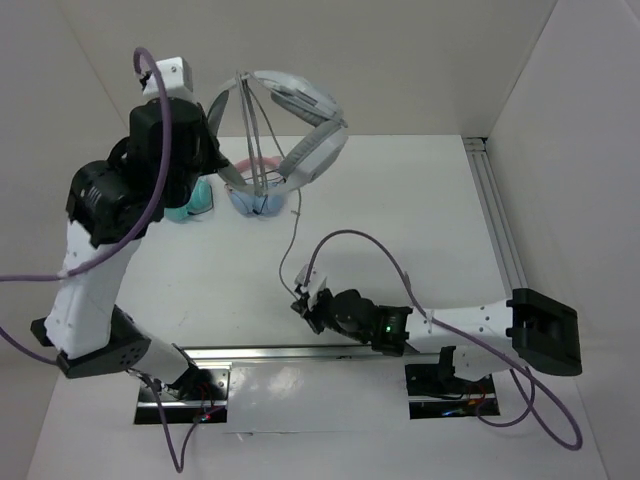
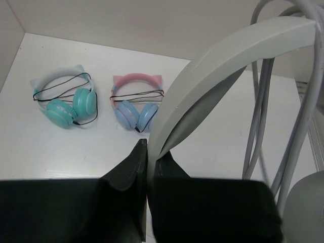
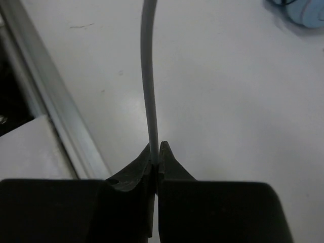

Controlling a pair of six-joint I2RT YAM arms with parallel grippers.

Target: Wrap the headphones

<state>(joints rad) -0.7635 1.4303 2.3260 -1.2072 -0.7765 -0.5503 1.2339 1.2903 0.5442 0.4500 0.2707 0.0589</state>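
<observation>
The white-and-grey headphones (image 1: 300,120) hang in the air at the back of the table, with several turns of thin grey cable across the headband. My left gripper (image 1: 215,150) is shut on the wide headband (image 2: 212,66), which rises from between the jaws in the left wrist view. The cable (image 1: 293,235) trails down from the headphones to my right gripper (image 1: 306,298), low over the table's middle. In the right wrist view the right gripper (image 3: 155,154) is shut on the cable (image 3: 148,76), which runs straight up from the jaws.
A teal pair of headphones (image 2: 68,98) and a pink-and-blue cat-ear pair (image 2: 136,101) lie on the table at the back, each with its dark cable wrapped. A metal rail (image 1: 495,210) runs along the right side. Another rail (image 3: 48,106) lies near the front edge.
</observation>
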